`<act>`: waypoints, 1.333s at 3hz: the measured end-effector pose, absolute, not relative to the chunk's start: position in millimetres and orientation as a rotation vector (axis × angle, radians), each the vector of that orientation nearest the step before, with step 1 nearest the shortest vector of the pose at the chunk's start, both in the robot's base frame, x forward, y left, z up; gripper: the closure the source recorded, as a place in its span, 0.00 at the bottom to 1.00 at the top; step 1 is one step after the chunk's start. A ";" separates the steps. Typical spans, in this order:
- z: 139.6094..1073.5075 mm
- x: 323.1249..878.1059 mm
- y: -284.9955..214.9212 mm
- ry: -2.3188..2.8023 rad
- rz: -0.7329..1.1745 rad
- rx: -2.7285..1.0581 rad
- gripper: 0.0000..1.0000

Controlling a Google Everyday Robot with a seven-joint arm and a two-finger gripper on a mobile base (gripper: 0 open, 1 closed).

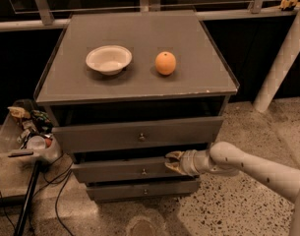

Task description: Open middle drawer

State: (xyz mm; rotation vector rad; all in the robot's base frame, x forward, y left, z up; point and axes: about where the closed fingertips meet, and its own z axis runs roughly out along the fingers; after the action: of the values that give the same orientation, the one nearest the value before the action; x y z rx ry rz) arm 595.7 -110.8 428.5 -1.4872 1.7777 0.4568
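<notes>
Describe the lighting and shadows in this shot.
Camera view: dim, warm light, seemingly from overhead; the bowl is brighter than the cabinet top, the bowl and orange cast soft shadows, the gaps above the drawers are black, and the gripper sits at the right of the middle drawer front.

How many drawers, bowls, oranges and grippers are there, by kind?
Drawers: 3 (top drawer, middle drawer, bottom drawer)
Bowls: 1 (white bowl on the cabinet top)
Oranges: 1 (orange, right of the bowl)
Grippers: 1 (gripper at the middle drawer's front, right of its knob)
Total: 6
</notes>
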 end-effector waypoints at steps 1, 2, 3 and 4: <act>429.4 597.6 -111.2 1.778 0.457 -1.487 1.00; 428.6 593.7 -111.9 1.782 0.459 -1.480 1.00; 428.8 593.7 -111.9 1.782 0.459 -1.480 0.83; 428.8 593.7 -111.8 1.782 0.459 -1.480 0.60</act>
State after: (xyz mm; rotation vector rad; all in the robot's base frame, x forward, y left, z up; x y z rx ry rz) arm 593.7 -111.8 428.8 -1.4797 1.7816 0.4590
